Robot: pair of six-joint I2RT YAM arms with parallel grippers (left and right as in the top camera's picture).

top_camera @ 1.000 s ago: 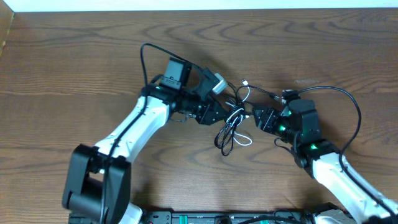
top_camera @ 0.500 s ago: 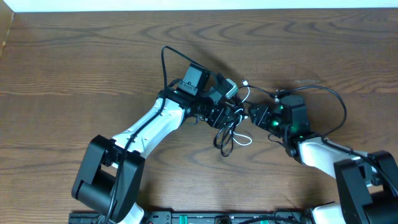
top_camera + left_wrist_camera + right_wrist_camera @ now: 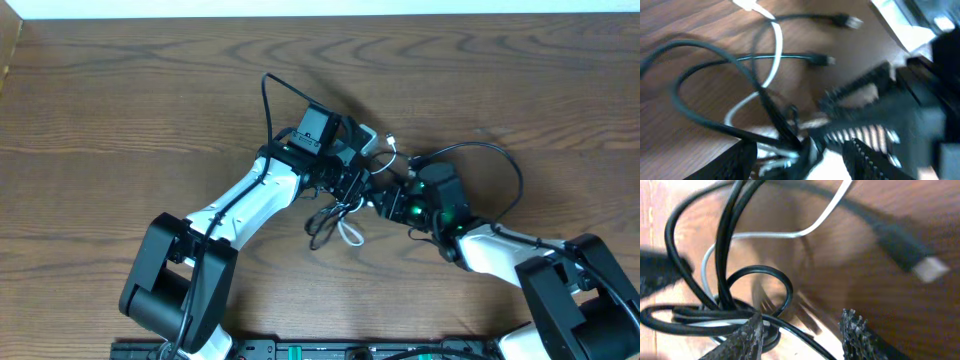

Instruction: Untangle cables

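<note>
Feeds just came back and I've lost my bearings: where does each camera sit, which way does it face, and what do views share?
Overhead: above the table, facing straight down; both arms, left gripper and right gripper meet over the tangle.
Left wrist: on the left arm, facing down past the left fingers at the wood.
Right wrist: on the right arm, facing down past the right fingers at the wood.
Shared: all three show the black cable crossing the white cable.

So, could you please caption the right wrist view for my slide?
Black cable and white cable tangled together ahead of the parted right fingers.
</note>
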